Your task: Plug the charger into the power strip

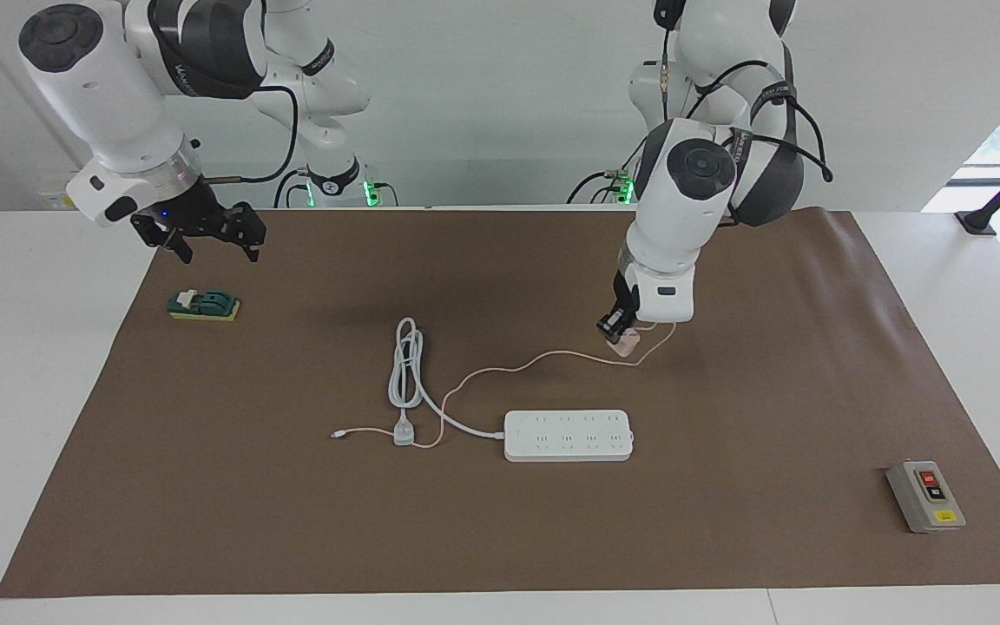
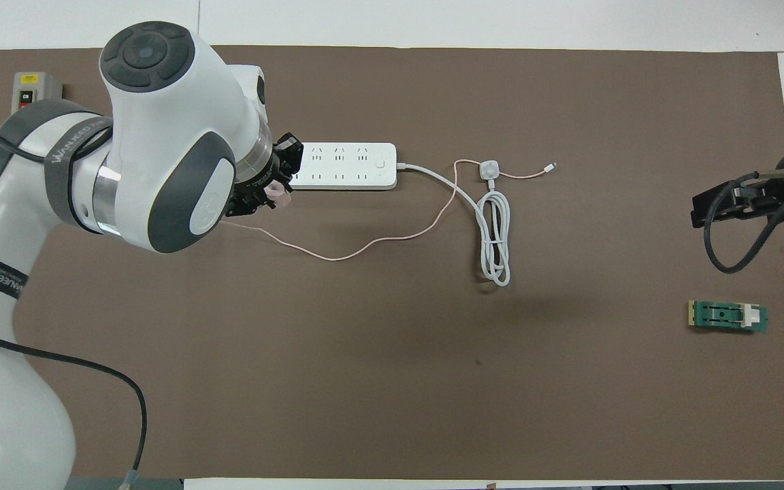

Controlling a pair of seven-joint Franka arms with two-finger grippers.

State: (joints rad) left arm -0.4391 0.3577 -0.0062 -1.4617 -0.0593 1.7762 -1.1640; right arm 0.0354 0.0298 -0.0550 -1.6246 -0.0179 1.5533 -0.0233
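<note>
Left end effector (image 1: 620,333) is clamped on the charger (image 1: 627,344), well above the counter (image 1: 726,391) on the robots' side of the strip (image 1: 569,435), whose long axis runs arm-to-arm; right end effector (image 1: 205,233) waits open off to the side of the green switch (image 1: 203,305).

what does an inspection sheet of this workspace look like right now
surface: brown mat over a white table.
job's things: charger in the left gripper, nearer the robots than the power strip; not plugged in.
clutter: green switch block toward the right arm's end; grey button box toward the left arm's end.
grippers: left shut on the charger, well above the mat; right gripper open, waiting off to the side of the green switch block.
cables: thin pink cable trails across the mat; thick white cord looped, its plug lying loose.
surroundings: white wall, window at one edge.
</note>
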